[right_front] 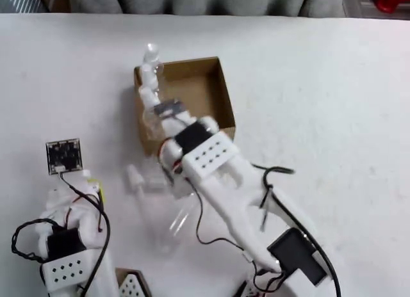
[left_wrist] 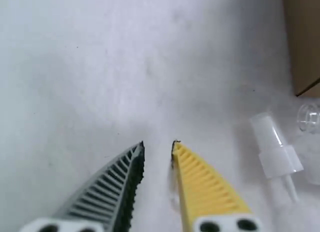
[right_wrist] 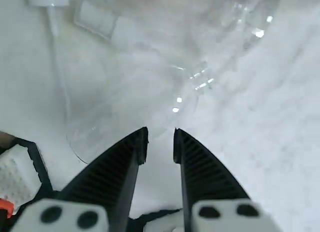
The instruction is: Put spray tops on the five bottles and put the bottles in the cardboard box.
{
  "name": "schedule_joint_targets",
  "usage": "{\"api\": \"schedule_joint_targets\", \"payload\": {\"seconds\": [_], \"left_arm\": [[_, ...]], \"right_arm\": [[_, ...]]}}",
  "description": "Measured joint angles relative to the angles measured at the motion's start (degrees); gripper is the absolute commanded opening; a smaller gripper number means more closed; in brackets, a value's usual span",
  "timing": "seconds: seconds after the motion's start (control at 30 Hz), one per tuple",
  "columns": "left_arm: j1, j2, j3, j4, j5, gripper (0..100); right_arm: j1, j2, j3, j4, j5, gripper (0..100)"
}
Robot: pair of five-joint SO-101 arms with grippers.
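Past halfway in the job, by the look of it. Against the left wall of the cardboard box (right_front: 186,63), about three clear capped bottles in a row, leaning up past the rim; hard to tell whether fully inside or only propped on the wall. On the white table (right_front: 333,98), just short of the box's near corner, a loose spray top (right_front: 136,177) on its side with the dip tube out. Nearer the robot, bare bottles (right_front: 176,223) lying flat with open necks, partly under the right arm (right_front: 218,175); too clear and too overlapped to count. As a judgement, then: most of the capping done, and most of the boxing. Low over bare table, the left gripper (left_wrist: 157,147), grey and yellow jaws a narrow gap apart with nothing between, the loose spray top off to one side and a corner of the box beyond. In its own wrist view, the right gripper (right_wrist: 160,137), black jaws likewise a slit apart and empty, tips just short of the lying bottles. Plenty of open floor inside the box to the right of the capped bottles, and wide bare table right of the box and beyond it up to the far edge. Tighter between the two arms: lying bottles, the loose top and trailing black wires (right_front: 198,223) all close together, the round bottles likely to roll if nudged. Calls for a lift over the box's near wall on the way from the lying bottles to the box floor.
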Motion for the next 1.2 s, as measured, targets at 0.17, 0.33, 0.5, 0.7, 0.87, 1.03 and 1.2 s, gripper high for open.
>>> {"api": "schedule_joint_targets", "payload": {"seconds": [0.17,0.33,0.5,0.7,0.87,1.03,1.2], "left_arm": [[0.4,0.0,0.0,0.0,0.0,10],[0.4,0.0,0.0,0.0,0.0,10],[0.4,0.0,0.0,0.0,0.0,10],[0.4,0.0,0.0,0.0,0.0,10],[0.4,0.0,0.0,0.0,0.0,10],[0.4,0.0,0.0,0.0,0.0,10],[0.4,0.0,0.0,0.0,0.0,10]], "right_arm": [[-0.9,0.0,5.4,-7.8,-5.7,20.3],[-0.6,-0.1,7.9,-9.4,-13.6,28.6],[-0.7,-0.1,9.1,-9.8,-19.2,32.0],[-1.4,-0.1,10.2,-12.2,-21.6,32.9],[-6.2,-0.1,13.3,-15.7,-21.7,32.9],[-7.6,-0.1,17.2,-20.1,-21.7,32.7],[-8.2,-0.1,20.5,-23.6,-21.7,30.5]]}}
